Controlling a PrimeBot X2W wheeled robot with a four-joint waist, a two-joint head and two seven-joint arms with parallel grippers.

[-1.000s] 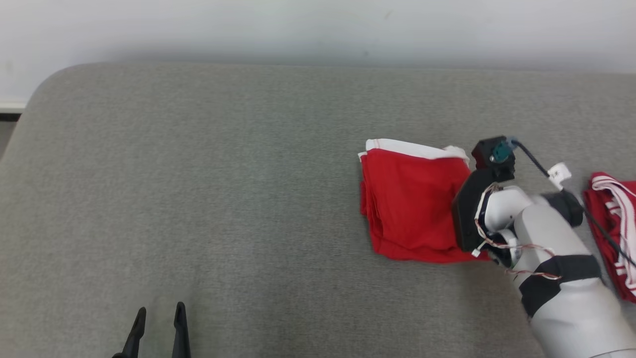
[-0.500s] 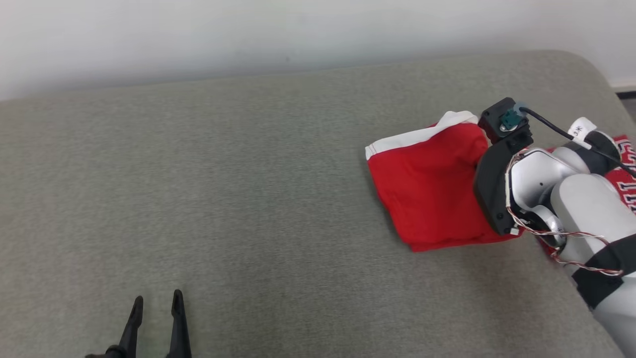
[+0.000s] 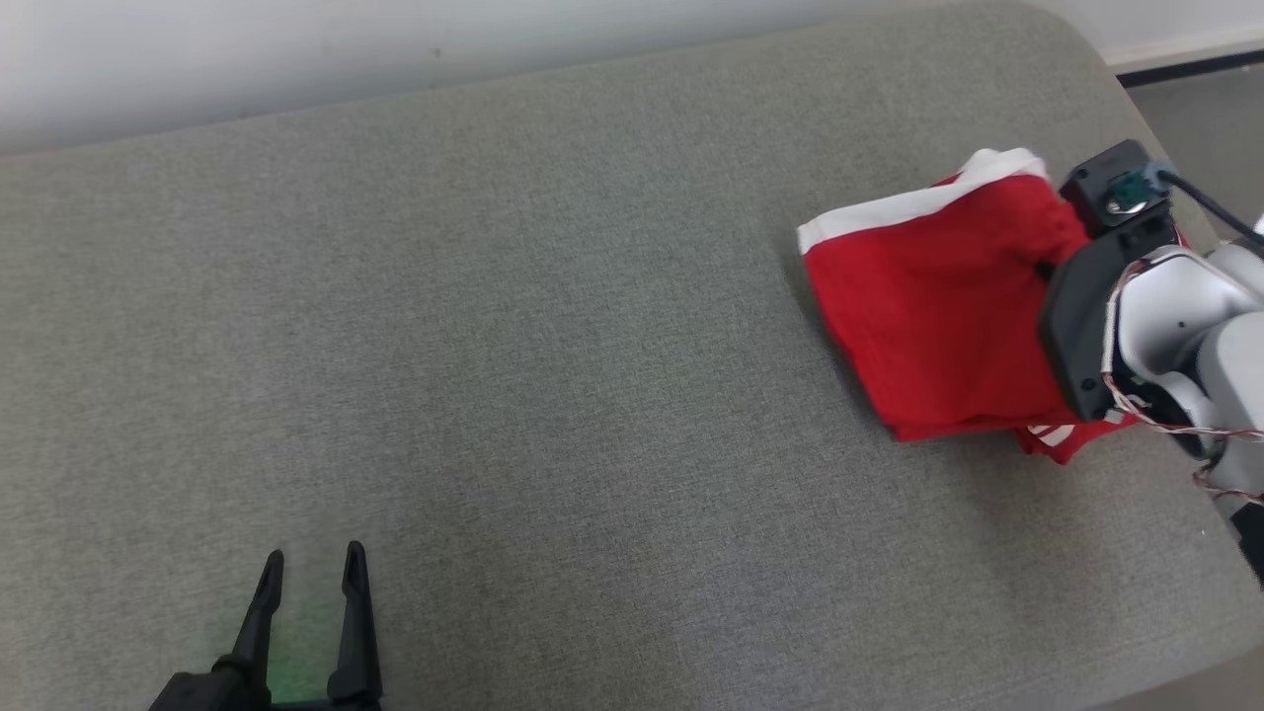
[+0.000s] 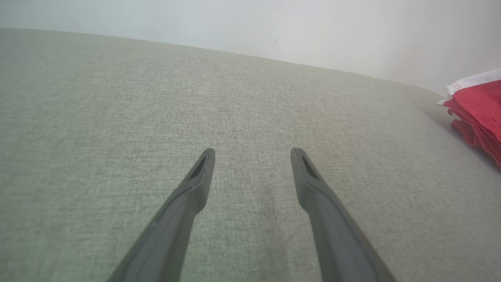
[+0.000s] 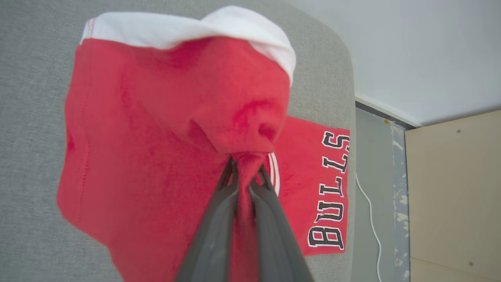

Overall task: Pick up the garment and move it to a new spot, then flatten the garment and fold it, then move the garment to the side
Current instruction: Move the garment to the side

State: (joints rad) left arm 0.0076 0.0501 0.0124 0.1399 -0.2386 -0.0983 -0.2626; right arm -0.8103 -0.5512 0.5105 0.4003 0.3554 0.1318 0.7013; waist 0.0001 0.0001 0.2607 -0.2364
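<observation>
The garment [image 3: 928, 296] is a folded red piece with a white band along its far edge, near the right end of the grey padded surface [image 3: 494, 346]. In the right wrist view my right gripper [image 5: 244, 166] is shut on a bunched pinch of the garment [image 5: 156, 137], which hangs partly lifted. In the head view my right wrist [image 3: 1096, 296] covers those fingertips. My left gripper [image 3: 311, 563] stands open at the lower left, over bare fabric, and the left wrist view shows its gap [image 4: 252, 154] holding nothing, with the garment [image 4: 479, 105] far off to the right.
A second red garment with BULLS lettering [image 5: 325, 188] lies flat beneath the held one, by the surface's right edge; a corner of it [image 3: 1062, 439] peeks out. Beyond that edge are grey floor [image 3: 1205, 99], a white cable [image 5: 368, 211] and a pale wooden panel [image 5: 450, 188].
The head camera has swung, shifting the whole picture. My right gripper has raised the garment's near side and carried it over the second red garment. The left gripper stays open.
</observation>
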